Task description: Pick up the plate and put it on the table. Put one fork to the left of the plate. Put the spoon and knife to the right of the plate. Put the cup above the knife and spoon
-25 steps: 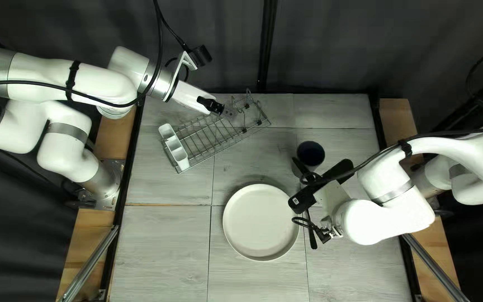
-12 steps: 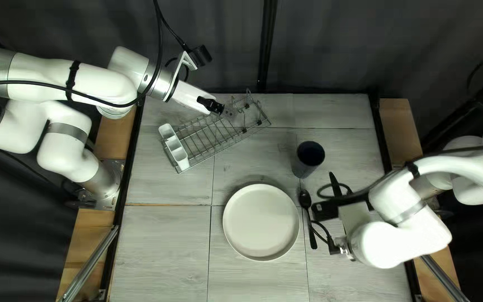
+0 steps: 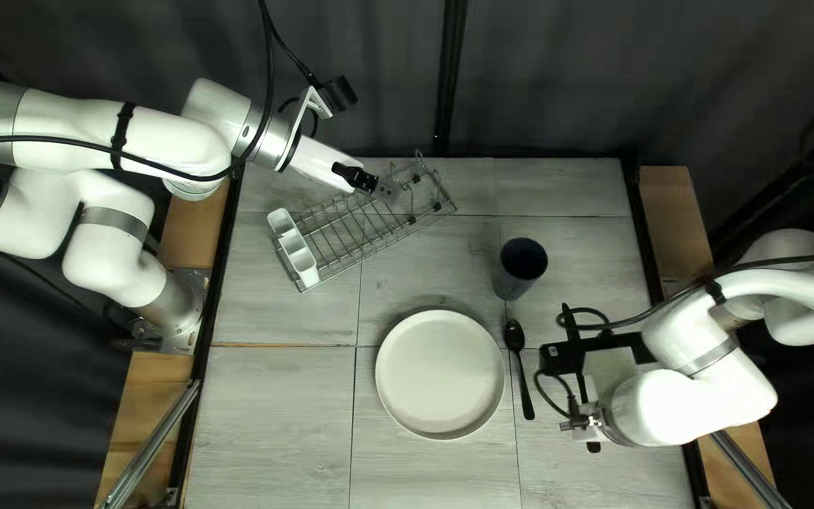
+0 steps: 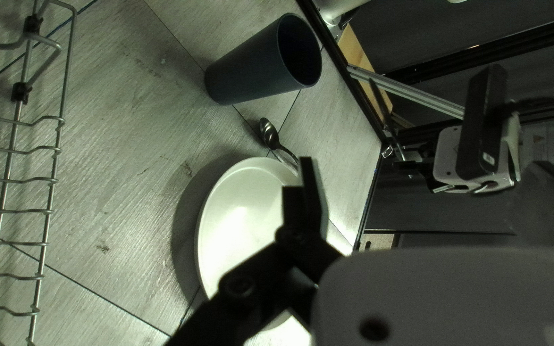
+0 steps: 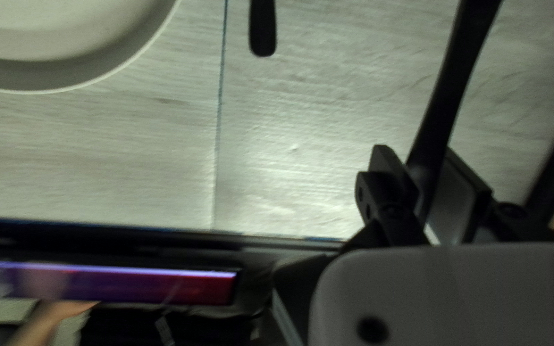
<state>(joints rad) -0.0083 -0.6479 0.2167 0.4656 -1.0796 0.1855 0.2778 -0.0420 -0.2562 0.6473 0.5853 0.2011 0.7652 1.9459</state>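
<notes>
Plate (image 3: 440,375), spoon (image 3: 525,386) and cup (image 3: 512,285) are on the table (image 3: 266,424), the slim black spoon right of the smooth, round, pale plate and the tapering dark cup beyond it; the right claw (image 5: 416,150) grips what looks like the black knife (image 5: 456,83), right of the spoon, probably still to be set down. No fork shows left of the plate, so that seems left to do, and the left claw (image 4: 424,163) stands wide by the wire rack (image 3: 360,231).
</notes>
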